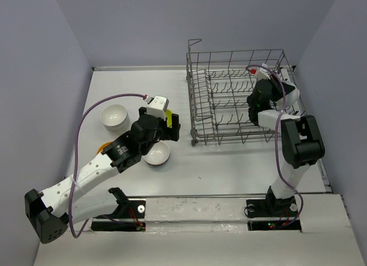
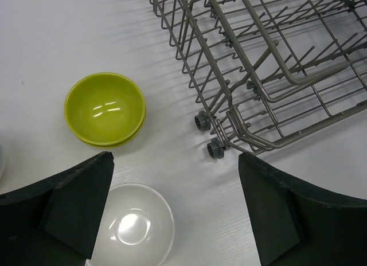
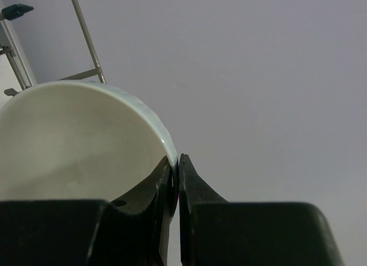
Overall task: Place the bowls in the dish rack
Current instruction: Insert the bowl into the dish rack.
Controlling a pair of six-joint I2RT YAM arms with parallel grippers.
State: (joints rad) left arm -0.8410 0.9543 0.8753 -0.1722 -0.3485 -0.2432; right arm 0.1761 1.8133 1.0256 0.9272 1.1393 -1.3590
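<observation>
Nearest us, the left hand (image 2: 174, 163) hangs spread wide over the tabletop (image 2: 51, 36), holding nothing. A white bowl (image 2: 135, 226) sits upright just below its left finger. Just beyond is a lime bowl (image 2: 105, 108), which seems to be nested in a second one. Off to the left stands a stack of white bowls (image 1: 114, 117). All of these are outside the dish rack (image 1: 238, 100), which stands farther back on the right.

At the rack's far right end, the right hand (image 3: 176, 163) is pressed almost together, pinching the rim of a pale bowl (image 3: 74, 145) held on edge. We cannot tell whether that bowl already touches the wires.

We judge the step in hand to be seating this pale bowl. The next move calls for easing it down on edge between two rows of tines, and letting go only once it leans steady. After that, we expect the left hand must drop with one finger inside the white bowl's rim and one outside.
</observation>
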